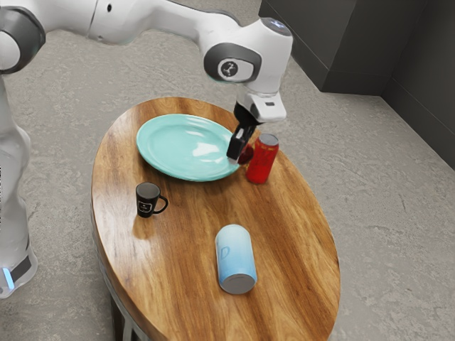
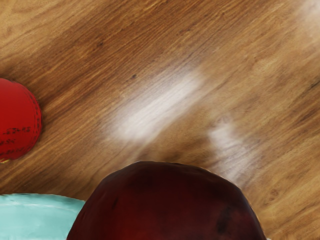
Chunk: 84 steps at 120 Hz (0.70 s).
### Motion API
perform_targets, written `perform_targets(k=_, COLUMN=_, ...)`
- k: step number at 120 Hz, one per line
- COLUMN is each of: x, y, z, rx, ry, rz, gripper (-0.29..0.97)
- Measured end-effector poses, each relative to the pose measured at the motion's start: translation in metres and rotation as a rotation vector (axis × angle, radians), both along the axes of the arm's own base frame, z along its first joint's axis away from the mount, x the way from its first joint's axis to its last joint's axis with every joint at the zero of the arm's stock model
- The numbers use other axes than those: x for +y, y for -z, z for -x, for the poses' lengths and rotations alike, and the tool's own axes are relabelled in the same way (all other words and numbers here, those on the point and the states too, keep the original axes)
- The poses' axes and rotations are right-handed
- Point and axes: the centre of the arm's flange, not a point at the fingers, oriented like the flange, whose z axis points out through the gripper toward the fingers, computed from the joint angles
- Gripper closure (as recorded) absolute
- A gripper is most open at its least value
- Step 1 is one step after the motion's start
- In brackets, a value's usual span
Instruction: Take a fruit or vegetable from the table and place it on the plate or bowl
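Exterior view puts my gripper (image 1: 240, 150) low at the plate's (image 1: 181, 145) edge, on the side toward the exterior view's right. I read the black fingers (image 1: 234, 146) as closed a short way apart on a dark red fruit (image 1: 247, 153), one finger on the plate side of it and the other behind it. The fruit sits just beside the plate's rim, not on it, between the plate and the red can (image 1: 263, 160). I can't tell whether it rests on the table (image 1: 284, 234) or is raised off it.

The red can stands upright, just beyond the fruit from the plate. The mug (image 1: 148, 199) stands near the plate's front rim, handle toward the exterior view's right. The blue can (image 1: 236, 259) lies on its side, well apart from the plate, toward the table's front.

From the wrist view I see the fruit (image 2: 165, 205) large and blurred right under my hand, dark red and rounded. A teal strip of the plate (image 2: 35, 217) lies right beside it. The red can (image 2: 17, 125) stands just past that strip, on wood grain (image 2: 175, 75).
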Motion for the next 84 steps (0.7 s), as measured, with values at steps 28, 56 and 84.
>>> perform_targets(k=28, x=0.072, y=0.014, z=0.008, rx=0.057, ry=-0.102, rz=-0.054, gripper=0.33)
perform_targets(k=56, x=0.133, y=0.022, z=0.030, rx=0.089, ry=-0.189, rz=-0.060, gripper=0.33)
perform_targets(k=84, x=0.134, y=0.024, z=0.034, rx=0.110, ry=-0.185, rz=-0.057, gripper=0.08)
